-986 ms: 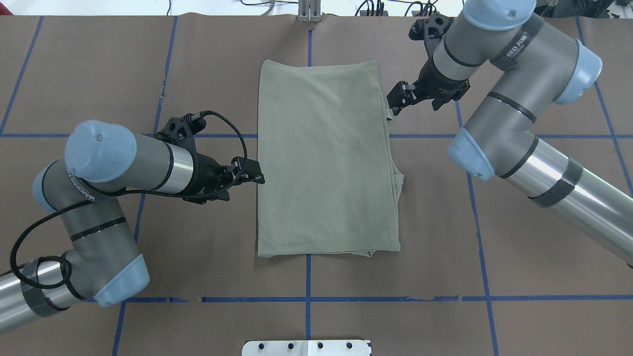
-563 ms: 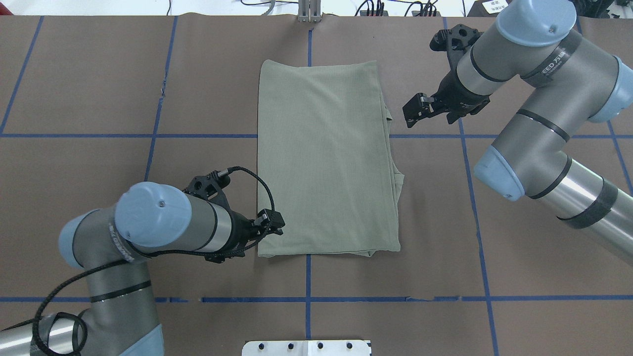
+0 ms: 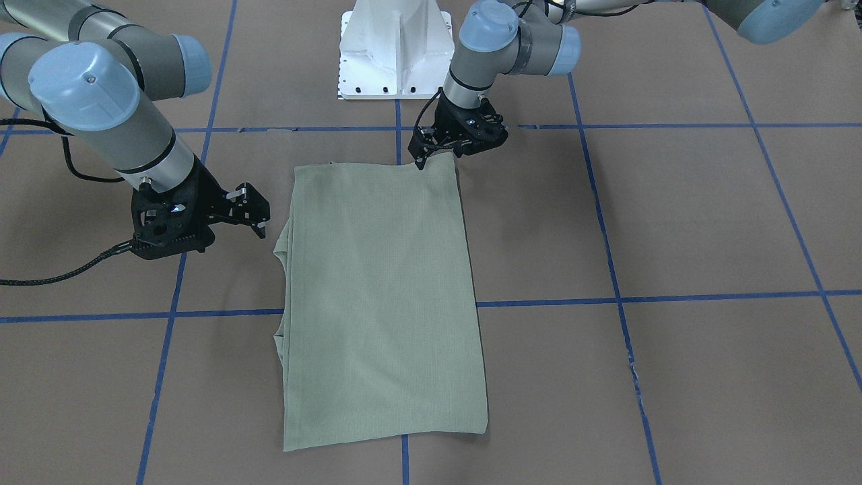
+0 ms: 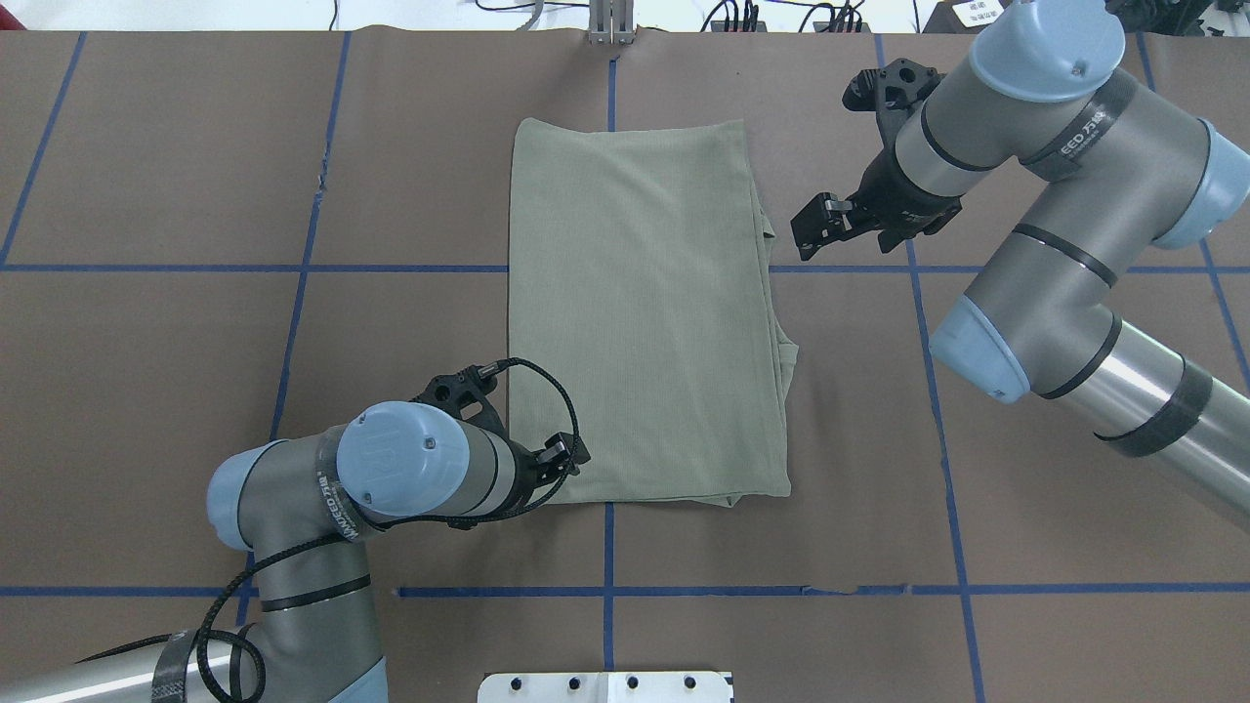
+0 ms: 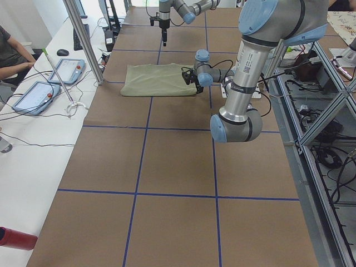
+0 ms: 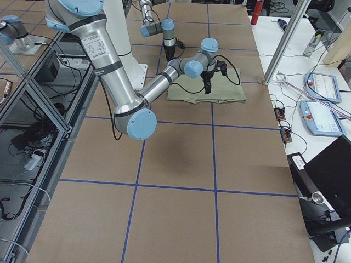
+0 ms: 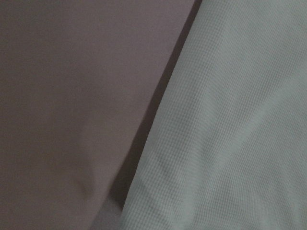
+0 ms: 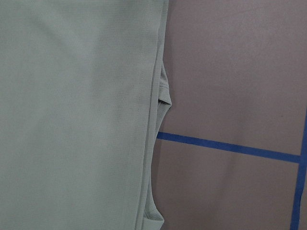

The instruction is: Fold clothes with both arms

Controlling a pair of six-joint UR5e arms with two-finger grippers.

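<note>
While the sage-green shirt (image 4: pixel 645 312) is lying folded into a tall rectangle at the centre of the overhead frame, flat on the brown paper-covered worktop (image 4: pixel 195 146), we are judging it as light, limp and quick to sag. It is likely going to drape from wherever it is pinched, not hold its shape. Up close we are seeing a fine gridded knit, matte and soft, unlikely to be slippery. Along the right side, layered edges (image 8: pixel 156 120) are peeking out unevenly. We are reckoning the best hold is a pinch through every layer at a corner, since catching one layer alone is likely to peel the fold open.

The left arm (image 4: pixel 400 474) is reaching in at the lower left, its jaws sitting at the shirt's lower-left corner; they are parted wide and not clenched on cloth. The right arm (image 4: pixel 1025 186) is hanging at the upper right, its jaws parted and gripping nothing, near the shirt's right edge but apart from it.
</note>
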